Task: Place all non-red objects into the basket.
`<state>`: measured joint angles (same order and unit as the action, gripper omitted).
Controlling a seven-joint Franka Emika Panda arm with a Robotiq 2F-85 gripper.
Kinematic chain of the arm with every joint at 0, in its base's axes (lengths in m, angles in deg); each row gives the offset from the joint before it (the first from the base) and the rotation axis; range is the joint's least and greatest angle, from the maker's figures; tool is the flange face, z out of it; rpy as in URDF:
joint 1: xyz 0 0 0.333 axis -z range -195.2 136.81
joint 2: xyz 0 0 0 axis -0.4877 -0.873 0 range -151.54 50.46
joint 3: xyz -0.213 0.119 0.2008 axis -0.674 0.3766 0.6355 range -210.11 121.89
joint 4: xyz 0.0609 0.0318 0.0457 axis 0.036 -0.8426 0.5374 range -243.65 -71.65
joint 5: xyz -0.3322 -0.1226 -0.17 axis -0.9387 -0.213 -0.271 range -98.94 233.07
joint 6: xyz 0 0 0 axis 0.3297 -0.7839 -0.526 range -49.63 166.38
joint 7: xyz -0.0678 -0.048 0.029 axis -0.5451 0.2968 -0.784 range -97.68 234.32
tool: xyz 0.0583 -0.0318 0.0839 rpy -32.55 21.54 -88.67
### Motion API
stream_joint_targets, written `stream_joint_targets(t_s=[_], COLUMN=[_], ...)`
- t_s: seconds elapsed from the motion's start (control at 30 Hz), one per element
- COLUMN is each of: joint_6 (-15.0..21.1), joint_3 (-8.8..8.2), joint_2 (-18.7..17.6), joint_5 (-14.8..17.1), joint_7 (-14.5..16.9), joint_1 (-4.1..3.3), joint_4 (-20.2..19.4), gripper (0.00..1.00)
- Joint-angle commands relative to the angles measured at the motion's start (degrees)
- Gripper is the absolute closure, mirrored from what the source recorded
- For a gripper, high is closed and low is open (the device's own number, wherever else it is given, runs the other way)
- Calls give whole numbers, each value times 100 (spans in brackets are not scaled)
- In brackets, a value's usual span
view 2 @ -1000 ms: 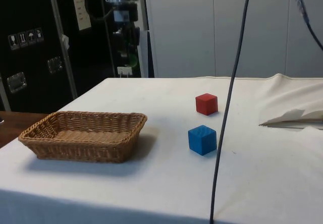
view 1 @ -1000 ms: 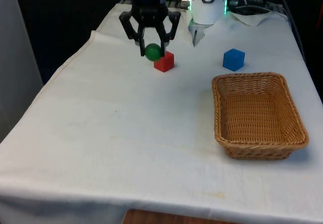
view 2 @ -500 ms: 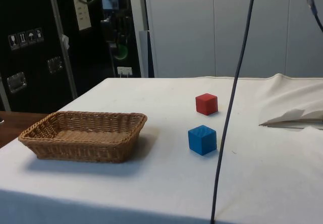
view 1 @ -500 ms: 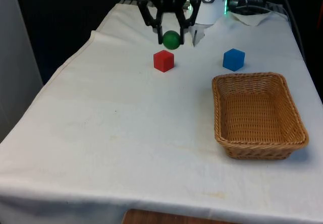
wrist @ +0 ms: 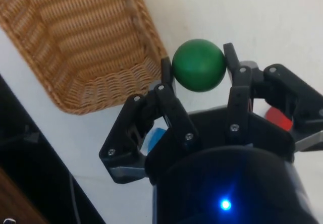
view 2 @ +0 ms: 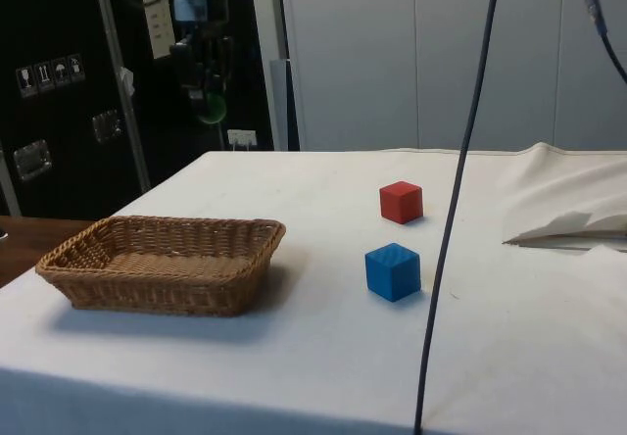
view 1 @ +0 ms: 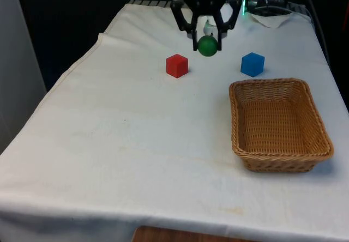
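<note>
Gripper (view 1: 207, 41): I see it clamped on the green ball (view 1: 207, 46), airborne beyond the basket (view 1: 322, 141).
Blue cube (view 1: 252, 64): just behind the basket.
Red cube (view 1: 176, 65): farther from the basket.

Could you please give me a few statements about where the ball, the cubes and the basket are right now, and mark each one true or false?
1. The gripper holds a green ball above the table. True.
2. The basket already holds the blue cube. False: the cube sits on the cloth outside the basket.
3. The red cube rests on the cloth. True.
4. The ball is over the basket. False: it hangs between the two cubes.
</note>
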<state>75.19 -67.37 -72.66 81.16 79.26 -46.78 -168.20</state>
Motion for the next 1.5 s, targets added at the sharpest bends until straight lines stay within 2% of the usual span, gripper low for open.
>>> stream_joint_targets(t_s=[0.0,0.1,0.13,0.17,0.4,0.47,0.5,0.73,0.77,0.8,1.07,1.1,1.2,1.33,1.37,1.4,1.47], joint_6=[-17,-11,0,-6,40,29,63,160,132,172,321,298,407,453,453,470,481], joint_3=[34,149,149,183,441,476,498,762,773,791,1066,1043,1157,1192,1157,1197,1197], joint_2=[-29,-52,-17,-57,-115,-92,-132,-212,-189,-223,-413,-332,-642,-940,-859,-1083,-1215], joint_5=[-17,-11,0,-11,-6,0,-6,0,0,0,46,6,92,138,74,183,223], joint_7=[-92,-195,-126,-218,-435,-407,-487,-699,-653,-722,-888,-859,-917,-922,-928,-911,-900], joint_1=[-34,-40,-6,-40,-52,-17,-57,-74,-40,-74,-57,-52,-34,-23,-52,-23,-23], joint_4=[46,86,46,97,138,120,143,149,138,155,229,166,401,659,584,785,888], gripper=[100,100,100,100,100,100,100,100,100,100,100,100,100,100,100,100,100])
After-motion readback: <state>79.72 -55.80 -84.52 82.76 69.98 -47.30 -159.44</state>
